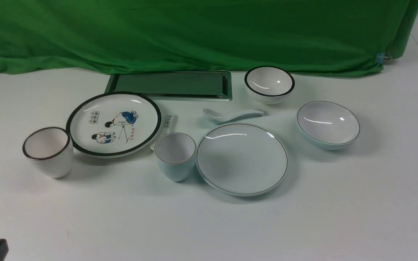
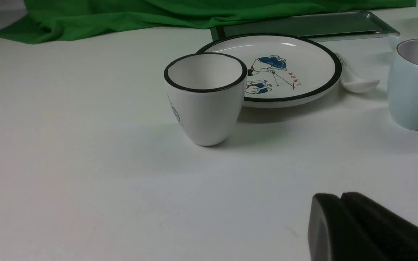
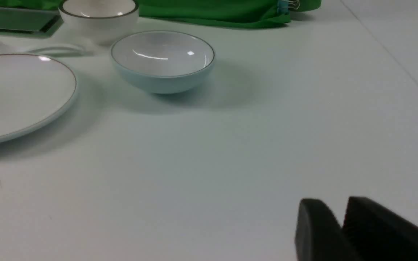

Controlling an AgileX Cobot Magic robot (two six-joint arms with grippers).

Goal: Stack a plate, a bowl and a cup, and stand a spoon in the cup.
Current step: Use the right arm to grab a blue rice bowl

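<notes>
1. The left gripper [image 2: 340, 197] is seen low over the white table [image 1: 209, 224], at the near left. Its black fingers are pressed together with nothing between them.
2. The right gripper [image 3: 341, 214] is shown only by its own wrist view, low over the table on the right. Its fingers are held close side by side and nothing is gripped. They do not touch.
3. Ahead of the left gripper, a dark-rimmed white cup [image 1: 49, 150] stands upright and empty, just beside a cartoon plate [image 1: 114, 123].
4. The cartoon plate lies flat with nothing on it. A marked white spoon [image 1: 168, 121] lies on the table at its right edge and is partly hidden in the front view.
5. The cup [image 1: 175, 156], pale blue, stands upright and empty near the centre, close against the left rim of the plate [image 1: 241, 159]. Contact between them cannot be judged.
6. The plate lies flat at the centre with nothing stacked on it.
7. The spoon [image 1: 230, 115] lies on the table just behind the plate, scoop to the left and handle to the right, in no container.
8. The bowl [image 1: 328, 123] sits upright and empty to the right of the plate, apart from it and ahead of the right gripper.
9. Farther back, a black-rimmed white bowl [image 1: 269, 84] stands empty. A rectangular metal tray [image 1: 172, 85] lies beside it, against the green cloth [image 1: 194, 32], with nothing in it.
</notes>
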